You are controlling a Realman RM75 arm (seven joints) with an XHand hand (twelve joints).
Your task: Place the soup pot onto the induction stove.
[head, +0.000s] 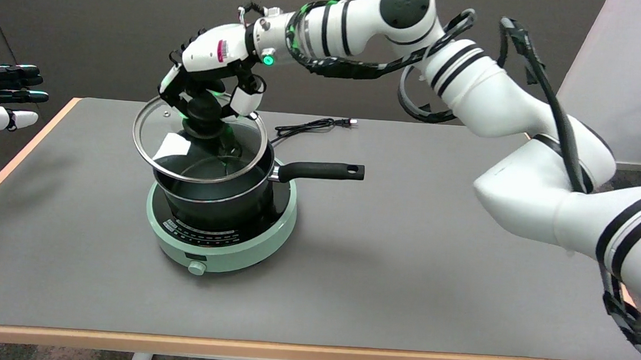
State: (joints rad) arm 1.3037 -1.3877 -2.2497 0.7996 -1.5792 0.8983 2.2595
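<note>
Here, the black soup pot [214, 196] with its long black handle [321, 171] sits on the round pale-green induction stove [221, 249], on the stove's dark glass top. The handle points toward the picture's right, reaching out past the stove's rim. The stove stands on the grey counter [404, 274], left of its middle, with its small green knob [197, 268] facing the near edge.

The right hand [209, 87] reaches in from above, at the end of the white arm that arcs across from the lower right. Its fingers are closed around the black knob [204, 118] of the round glass lid with a metal rim [150, 142], so it grips the lid by the knob. The lid is tilted, its left edge raised higher than the pot's rim and its right edge low near the pot's rim by the handle; whether it touches the rim there cannot be told.

A thin black power cord [310, 126] lies on the counter behind the pot, its plug end toward the right. The idle left hand [3, 96] hangs in the air at the picture's left edge, well apart from the stove.
</note>
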